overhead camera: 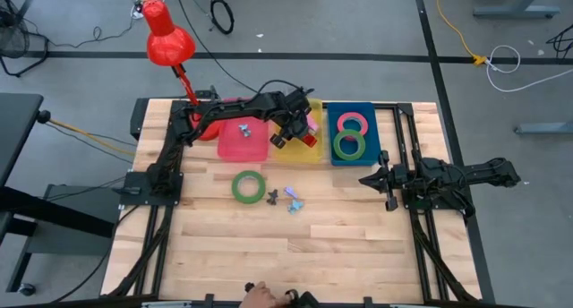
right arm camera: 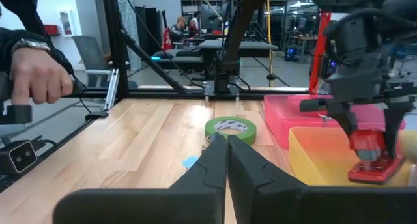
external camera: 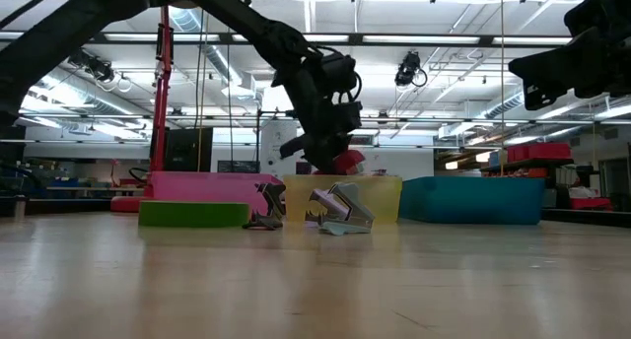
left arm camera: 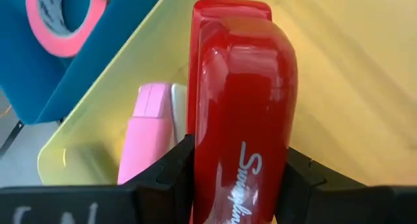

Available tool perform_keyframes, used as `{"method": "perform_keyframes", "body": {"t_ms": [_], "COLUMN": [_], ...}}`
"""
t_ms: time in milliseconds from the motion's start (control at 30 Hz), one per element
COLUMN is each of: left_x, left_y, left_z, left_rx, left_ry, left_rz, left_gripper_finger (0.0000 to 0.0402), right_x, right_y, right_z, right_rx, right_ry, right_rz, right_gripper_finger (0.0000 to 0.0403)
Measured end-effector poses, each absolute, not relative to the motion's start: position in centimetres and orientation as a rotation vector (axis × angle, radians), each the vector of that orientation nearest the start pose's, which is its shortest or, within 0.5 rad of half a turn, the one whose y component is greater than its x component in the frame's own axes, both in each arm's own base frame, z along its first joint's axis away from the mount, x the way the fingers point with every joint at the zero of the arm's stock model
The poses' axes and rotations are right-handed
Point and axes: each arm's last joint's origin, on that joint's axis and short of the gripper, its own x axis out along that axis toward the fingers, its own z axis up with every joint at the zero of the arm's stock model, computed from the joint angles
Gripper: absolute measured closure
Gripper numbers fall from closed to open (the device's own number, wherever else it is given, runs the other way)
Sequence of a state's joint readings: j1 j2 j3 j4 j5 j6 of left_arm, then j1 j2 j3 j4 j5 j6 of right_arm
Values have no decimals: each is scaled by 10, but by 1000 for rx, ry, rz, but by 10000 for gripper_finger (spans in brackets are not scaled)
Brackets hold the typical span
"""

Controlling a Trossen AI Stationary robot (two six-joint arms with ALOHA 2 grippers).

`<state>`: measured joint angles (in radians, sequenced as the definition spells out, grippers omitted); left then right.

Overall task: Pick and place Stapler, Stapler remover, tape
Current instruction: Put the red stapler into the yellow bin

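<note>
**Lowering the red stapler into the yellow bin**

Left gripper [overhead camera: 296, 135] pinches the red stapler [left arm camera: 241, 120] over the yellow bin [overhead camera: 315, 154] at the tabletop's far edge; lower it beside the pink stapler [left arm camera: 148, 129], then release. Right gripper [overhead camera: 377, 180], fingers pressed together, waits near the right edge.

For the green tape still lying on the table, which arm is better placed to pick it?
Probably the right gripper: it is shut, holds nothing, and faces the green tape. The left gripper is clamped on the red stapler over the yellow bin.

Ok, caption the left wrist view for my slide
Left pincer holding a red stapler over the yellow bin, beside a pink stapler.
</note>
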<state>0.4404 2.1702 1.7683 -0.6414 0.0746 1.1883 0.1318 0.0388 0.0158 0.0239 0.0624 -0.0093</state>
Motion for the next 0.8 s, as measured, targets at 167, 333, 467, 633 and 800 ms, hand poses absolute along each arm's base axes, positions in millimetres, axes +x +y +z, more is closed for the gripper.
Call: {"method": "perform_keyframes", "body": {"t_ms": [167,333,467,633,800], "left_x": [425,426,426,426,427], "left_y": [202,202,201,202,202], "left_z": [185,176,176,176,177], "left_rx": [790,790,791,782,770], "left_ry": [1073,1092,1091,1106,1109], "left_rz": [-299,-313,-315,-290,-259], "left_gripper_finger": [249,248,248,235,208], "right_x": [99,99,99,99,99], "right_y": [11,11,11,11,11], "right_z": [168,168,168,168,168], "right_rx": [-9,-9,-9,-9,-9], "right_ry": [-1,-2,-3,-3,-3], "right_rz": [67,69,69,69,69], "right_gripper_finger": [385,385,385,385,385]}}
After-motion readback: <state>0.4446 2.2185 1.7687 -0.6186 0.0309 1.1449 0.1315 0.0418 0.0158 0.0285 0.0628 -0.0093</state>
